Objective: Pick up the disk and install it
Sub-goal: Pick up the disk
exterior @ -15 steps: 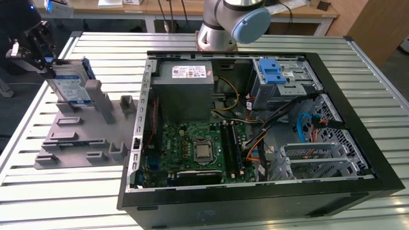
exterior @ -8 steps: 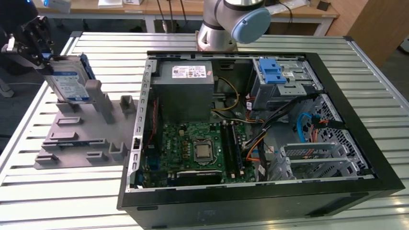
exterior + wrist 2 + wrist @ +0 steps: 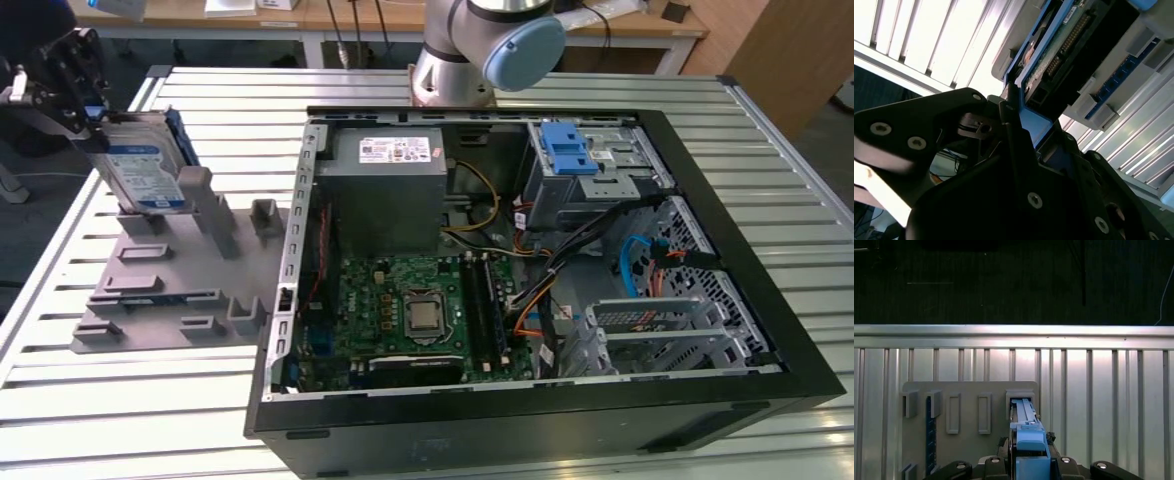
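The gripper (image 3: 91, 120) has its fingers closed on the blue-framed top edge of the disk (image 3: 142, 165), which stands upright with its lower edge at an end slot of the grey rack (image 3: 160, 300); the open computer case (image 3: 747, 300) lies just beside the rack

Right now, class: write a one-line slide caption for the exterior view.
Gripper at the upright disk by the grey holder, beside the open computer case on the slatted table.
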